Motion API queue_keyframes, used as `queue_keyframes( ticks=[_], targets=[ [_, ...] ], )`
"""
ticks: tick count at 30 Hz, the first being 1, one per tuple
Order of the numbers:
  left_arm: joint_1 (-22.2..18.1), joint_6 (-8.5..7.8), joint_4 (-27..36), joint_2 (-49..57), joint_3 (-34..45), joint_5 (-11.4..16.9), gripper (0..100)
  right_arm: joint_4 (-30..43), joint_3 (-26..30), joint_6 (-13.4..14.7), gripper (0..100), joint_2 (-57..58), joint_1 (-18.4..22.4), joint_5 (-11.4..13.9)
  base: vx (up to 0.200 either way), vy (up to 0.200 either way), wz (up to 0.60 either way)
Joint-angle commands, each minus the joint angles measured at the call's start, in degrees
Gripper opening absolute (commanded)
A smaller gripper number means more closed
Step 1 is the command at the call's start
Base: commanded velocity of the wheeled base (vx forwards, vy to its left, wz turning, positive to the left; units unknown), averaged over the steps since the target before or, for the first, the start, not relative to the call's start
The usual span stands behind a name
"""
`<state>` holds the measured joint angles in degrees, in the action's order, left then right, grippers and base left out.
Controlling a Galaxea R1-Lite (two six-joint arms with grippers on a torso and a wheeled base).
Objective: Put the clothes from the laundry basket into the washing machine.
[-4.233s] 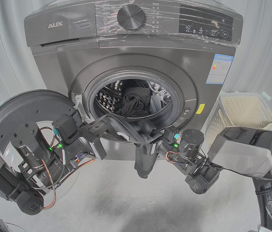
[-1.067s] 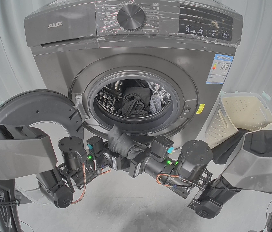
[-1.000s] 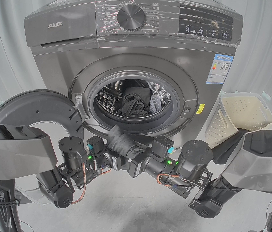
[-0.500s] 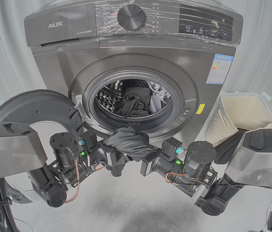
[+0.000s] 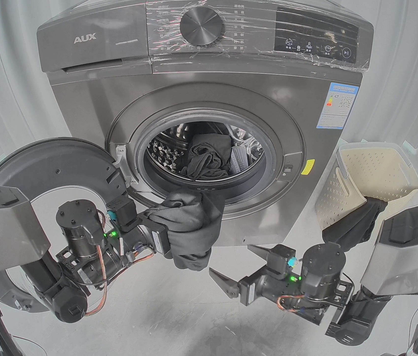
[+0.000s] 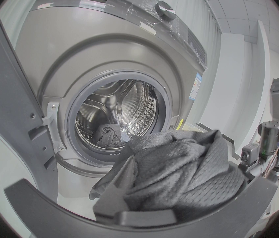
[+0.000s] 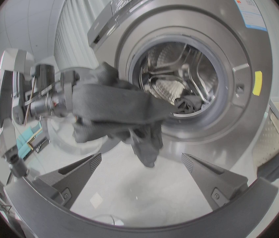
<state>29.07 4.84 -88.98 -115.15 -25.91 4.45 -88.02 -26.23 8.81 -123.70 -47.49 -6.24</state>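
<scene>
Clothes (image 5: 208, 156) in drum (image 5: 162, 153), cloth (image 5: 354, 223) overhanging laundry basket (image 5: 335, 194)

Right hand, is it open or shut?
Open. The right hand hangs empty, fingers spread wide, apart from the dark garment.

Low in the frame the right gripper (image 7: 140, 156) has its 2 jaws spread wide, empty. Centre left, the left gripper (image 7: 67, 95) clamps a dark garment (image 7: 113, 106) that drapes before the open washing machine (image 7: 245, 93); another dark piece (image 7: 187, 103) lies in its drum. The laundry basket (image 7: 274, 133) sits at the right edge.
</scene>
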Motion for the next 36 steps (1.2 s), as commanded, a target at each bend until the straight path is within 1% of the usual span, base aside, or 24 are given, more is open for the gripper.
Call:
queue_keyframes(
  ticks=[1,4,7,9,12,14,15,17,21,25,27,30,33,36],
  targets=[
    [1.6,0.61,-0.1,8.5,7.1,0.3,0,-0.1,12.1,-0.6,100,4.1,0.3,0.4,0.000,0.000,0.00],
    [2.4,0.96,-0.1,11.2,9.4,0.7,0,-0.1,12.3,-0.5,100,4.5,0.6,0.5,0.000,0.000,0.00],
    [2.9,0.70,-0.1,11.7,10.3,0.7,0,-0.1,13.0,-0.4,100,5.3,1.6,0.4,0.000,0.000,0.00],
    [3.6,0.79,-0.1,12.5,11.1,0.6,0,-0.1,13.7,-0.7,100,5.9,4.1,0.3,0.000,0.000,0.00],
    [3.6,0.96,-0.1,12.8,11.9,0.6,0,-0.1,13.0,-1.2,100,6.5,6.8,-0.1,0.000,0.000,0.00],
    [3.6,0.96,-0.1,13.1,13.0,0.6,0,-0.1,12.6,-1.1,100,6.8,7.4,-0.1,0.000,0.000,0.00],
    [3.5,0.96,-0.1,13.2,13.1,0.6,0,-0.1,12.0,-1.2,100,7.9,9.0,-0.1,0.000,0.000,0.00],
    [3.5,0.96,-0.1,13.8,13.2,0.6,0,-0.1,12.0,-1.3,100,8.1,10.6,-0.1,0.000,0.000,0.00],
    [3.1,0.87,-0.1,14.2,13.4,0.4,0,-0.1,12.5,-1.2,100,7.7,12.5,-0.2,0.000,0.000,0.00],
    [3.2,0.61,-0.1,13.8,13.7,0.1,0,-0.1,11.9,-1.3,100,7.6,13.7,-0.9,0.000,0.000,0.00],
    [3.4,0.70,-0.1,13.9,13.8,0.1,0,-0.1,11.9,-1.3,100,7.5,13.7,-1.7,0.000,0.000,0.00],
    [3.7,0.79,-0.1,14.0,14.0,0.1,0,-0.1,11.8,-1.2,100,6.8,13.6,-1.8,0.000,0.000,0.00],
    [4.5,0.79,-0.1,13.6,14.3,0.1,0,-0.1,11.6,-1.1,100,6.7,13.0,-1.8,0.200,0.000,0.00],
    [4.4,0.79,-0.1,12.8,14.1,0.1,0,-0.1,11.5,-1.0,100,6.8,12.9,-1.8,0.200,0.000,0.00]
  ],
)
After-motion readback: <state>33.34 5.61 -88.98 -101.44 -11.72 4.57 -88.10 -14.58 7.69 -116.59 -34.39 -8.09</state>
